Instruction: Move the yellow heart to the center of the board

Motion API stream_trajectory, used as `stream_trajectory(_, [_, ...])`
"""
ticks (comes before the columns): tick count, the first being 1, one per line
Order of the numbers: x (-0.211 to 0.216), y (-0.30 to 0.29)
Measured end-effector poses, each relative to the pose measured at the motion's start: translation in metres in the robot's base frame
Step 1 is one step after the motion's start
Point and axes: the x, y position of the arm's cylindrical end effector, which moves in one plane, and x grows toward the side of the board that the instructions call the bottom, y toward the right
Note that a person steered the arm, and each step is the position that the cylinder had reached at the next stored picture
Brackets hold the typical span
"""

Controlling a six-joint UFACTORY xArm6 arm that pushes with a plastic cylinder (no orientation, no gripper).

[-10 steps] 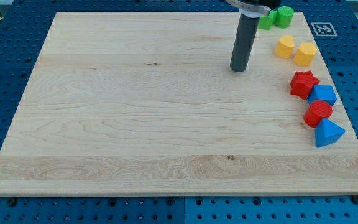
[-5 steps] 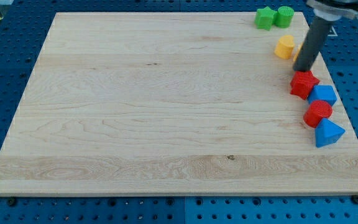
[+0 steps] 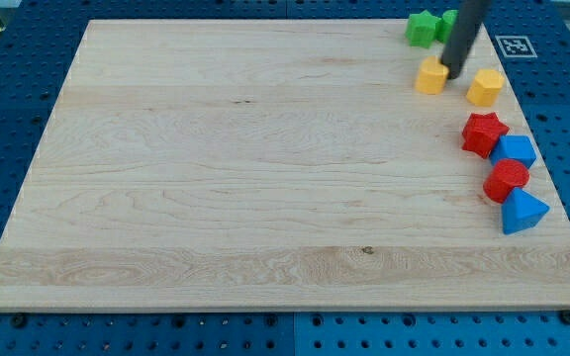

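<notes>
Taking the yellow heart (image 3: 430, 76) as the landmark and working from the view's bottom upward: the blue block (image 3: 522, 212), the red block (image 3: 507, 180), a second blue block (image 3: 515, 150) and the red star (image 3: 483, 133) are stacked along the board's (image 3: 216, 198) right edge, all below and to the right of the heart. A second yellow block (image 3: 485, 87) sits to the heart's right, apart from it. My tip (image 3: 455, 73) — a bare rod, so there are no jaws to open or close — stands against the heart's right side, between the two yellow blocks. Above the heart lies the green block (image 3: 423, 28). The board's center lies down and to the left of the heart — the side away from my tip, so in my judgement a push that way suits.
</notes>
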Motion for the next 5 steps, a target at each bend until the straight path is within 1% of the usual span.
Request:
stream_trajectory(1, [0.02, -0.04])
stream_trajectory(3, [0.022, -0.102])
stream_trajectory(4, [0.033, -0.133])
stream_trajectory(5, [0.049, -0.146])
